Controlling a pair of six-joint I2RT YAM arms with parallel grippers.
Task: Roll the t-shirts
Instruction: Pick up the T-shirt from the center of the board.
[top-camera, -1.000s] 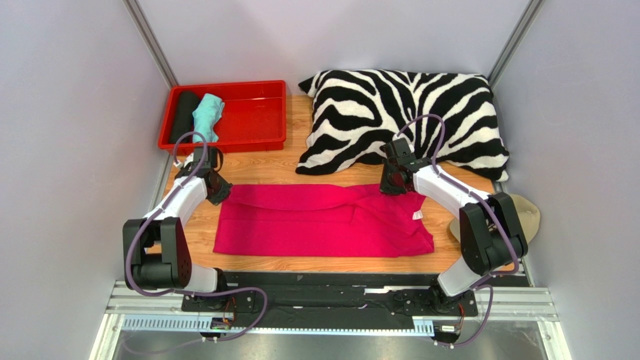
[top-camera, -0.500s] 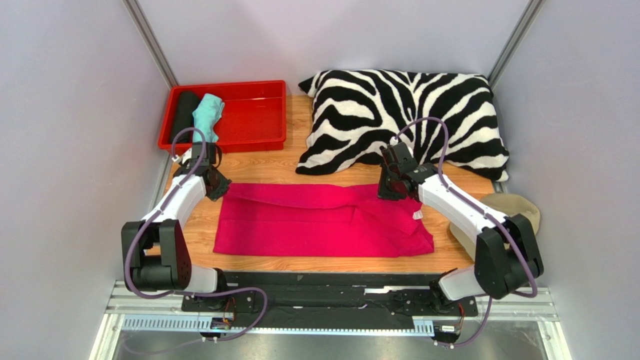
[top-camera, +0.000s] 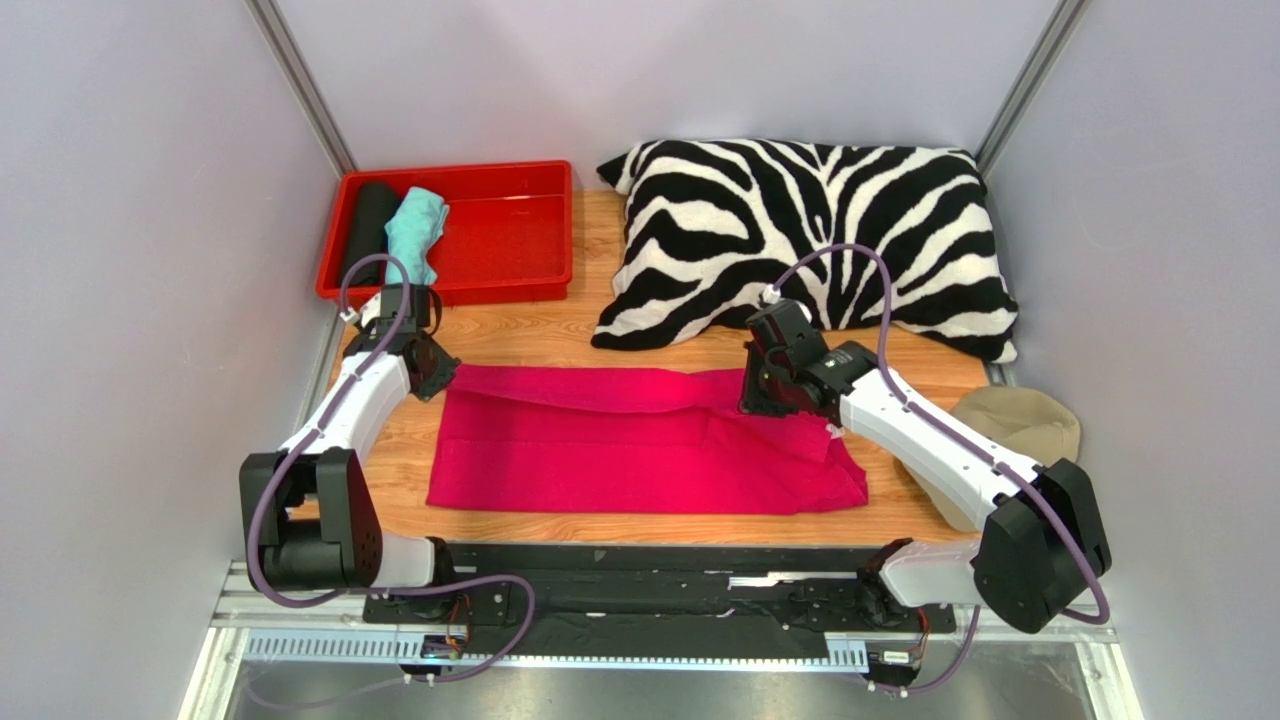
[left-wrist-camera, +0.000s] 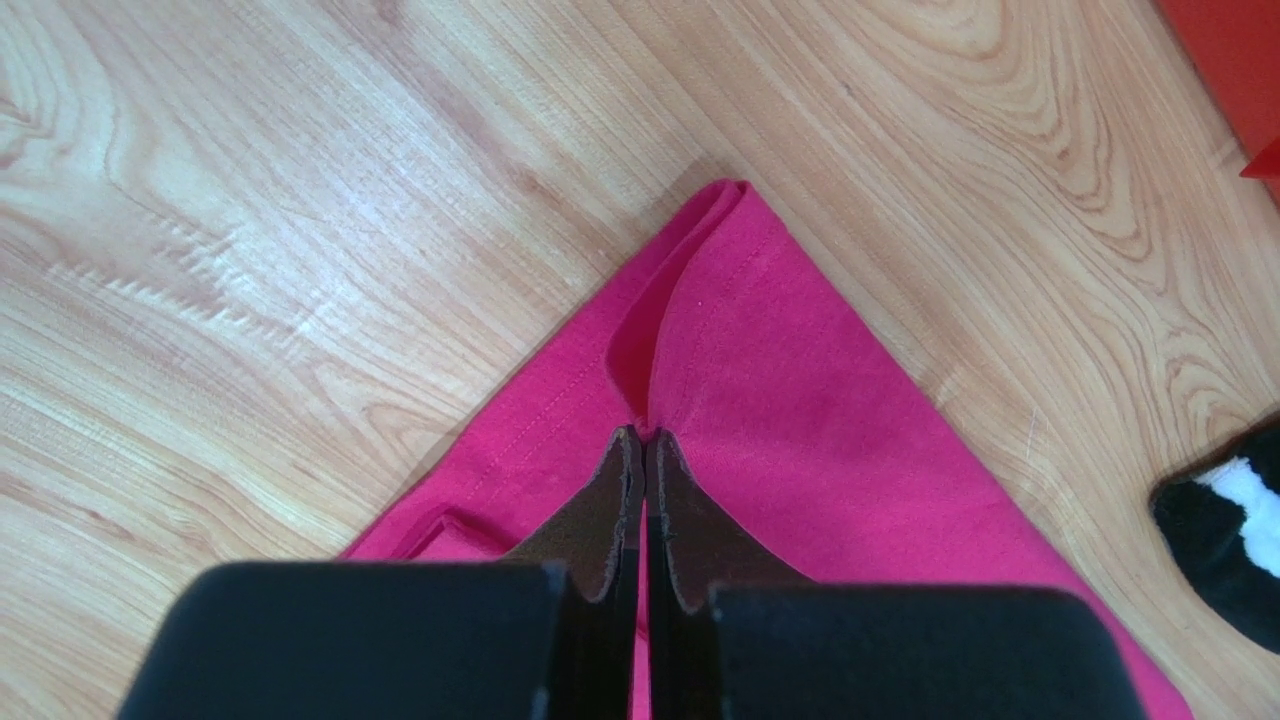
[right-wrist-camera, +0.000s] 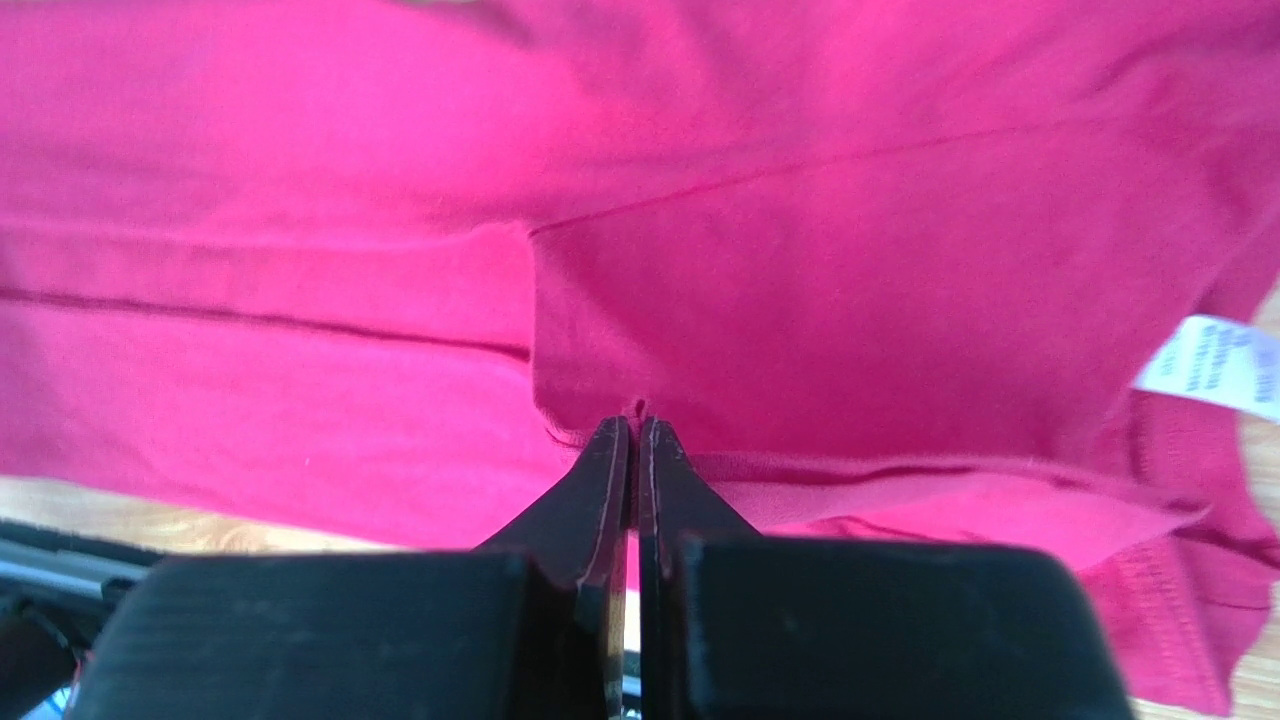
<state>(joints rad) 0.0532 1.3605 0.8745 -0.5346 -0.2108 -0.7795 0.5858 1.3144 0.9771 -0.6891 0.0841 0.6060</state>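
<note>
Print on shirt label — too blurred to read; right arm hides part of cap; pillow — cut off at edge.

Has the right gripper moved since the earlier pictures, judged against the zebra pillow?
Yes. The right gripper has moved slightly away from the zebra pillow, toward the near side, over the pink t-shirt.
</note>
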